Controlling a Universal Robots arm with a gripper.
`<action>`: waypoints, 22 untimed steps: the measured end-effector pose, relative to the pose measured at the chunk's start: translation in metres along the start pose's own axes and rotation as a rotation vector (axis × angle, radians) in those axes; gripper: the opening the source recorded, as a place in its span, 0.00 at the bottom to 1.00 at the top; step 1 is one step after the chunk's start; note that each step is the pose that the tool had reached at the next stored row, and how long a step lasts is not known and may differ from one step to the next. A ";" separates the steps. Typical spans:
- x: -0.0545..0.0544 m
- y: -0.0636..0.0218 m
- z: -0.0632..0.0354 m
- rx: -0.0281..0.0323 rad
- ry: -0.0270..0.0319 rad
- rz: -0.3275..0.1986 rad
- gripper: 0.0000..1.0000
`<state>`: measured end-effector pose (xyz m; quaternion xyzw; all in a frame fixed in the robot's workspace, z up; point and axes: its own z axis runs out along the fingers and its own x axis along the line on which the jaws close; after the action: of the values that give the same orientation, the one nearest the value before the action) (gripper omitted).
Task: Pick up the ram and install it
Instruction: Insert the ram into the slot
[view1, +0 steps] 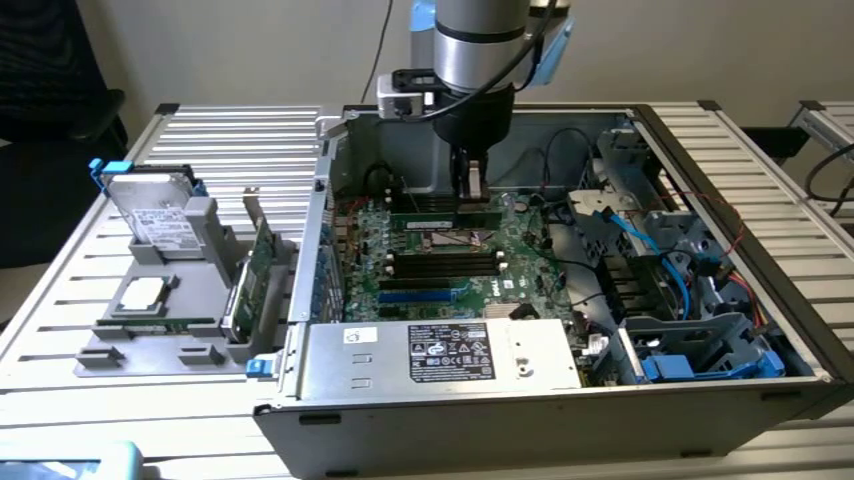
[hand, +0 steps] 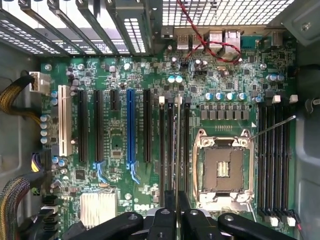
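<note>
The ram (hand: 176, 150) is held edge-on between jaws clamped narrowly on it, inside the open computer case (view1: 400, 425) and over the black memory slots (hand: 187, 145) beside the CPU socket (hand: 222, 167), evidently so that its long edge is lined up with one slot.

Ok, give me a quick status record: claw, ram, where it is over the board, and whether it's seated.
claw: shut on the ram, reaching down into the open computer case
ram: seen edge-on between the claw's fingers, running parallel to the memory slots
position: over the slots beside the CPU socket
CPU socket: bare, no cooler on it
seated: cannot tell
</note>
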<state>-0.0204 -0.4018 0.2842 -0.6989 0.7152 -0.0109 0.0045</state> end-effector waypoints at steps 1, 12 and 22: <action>0.000 0.0000 0.0014 0.0000 0.0009 0.000 0.14; -0.001 -0.0010 0.0133 0.0010 0.0435 -0.001 0.14; -0.004 -0.0016 0.0190 0.0023 0.0604 -0.025 0.14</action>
<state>-0.0183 -0.3976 0.2653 -0.7070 0.7062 -0.0328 -0.0164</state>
